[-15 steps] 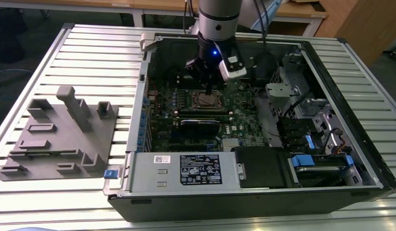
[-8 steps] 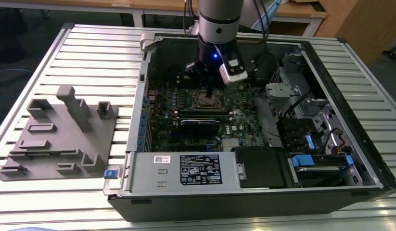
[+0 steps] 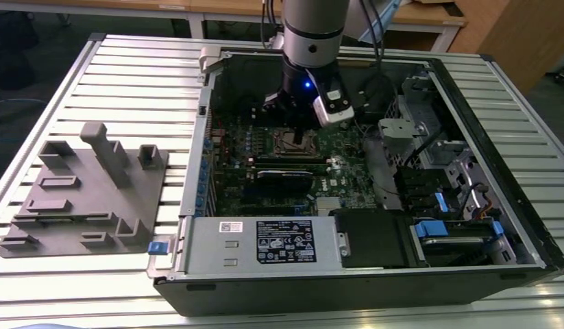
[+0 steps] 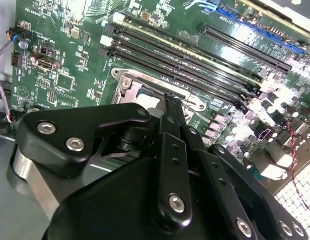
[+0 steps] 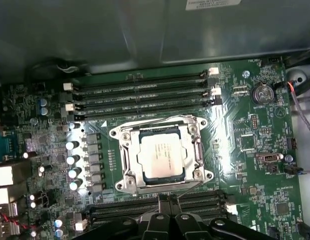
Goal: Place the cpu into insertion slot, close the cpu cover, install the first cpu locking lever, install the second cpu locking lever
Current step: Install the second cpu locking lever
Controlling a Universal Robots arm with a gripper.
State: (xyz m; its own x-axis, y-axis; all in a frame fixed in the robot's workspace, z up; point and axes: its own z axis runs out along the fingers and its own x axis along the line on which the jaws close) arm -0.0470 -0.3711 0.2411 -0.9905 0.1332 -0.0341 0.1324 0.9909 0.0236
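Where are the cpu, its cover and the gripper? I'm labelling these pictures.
cpu (image 5: 161, 157), first wrist view: middle of its pale metal top.
cpu cover (image 5: 125, 159), first wrist view: one side bar of the silvery frame.
gripper (image 5: 168, 199), first wrist view: between its black fingertips.

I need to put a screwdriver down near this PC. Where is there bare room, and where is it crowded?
Bare ribbed metal table lies beyond the grey plastic fixture block, beside the open black computer case. Inside the case it is crowded: the black gripper hangs over the green motherboard.
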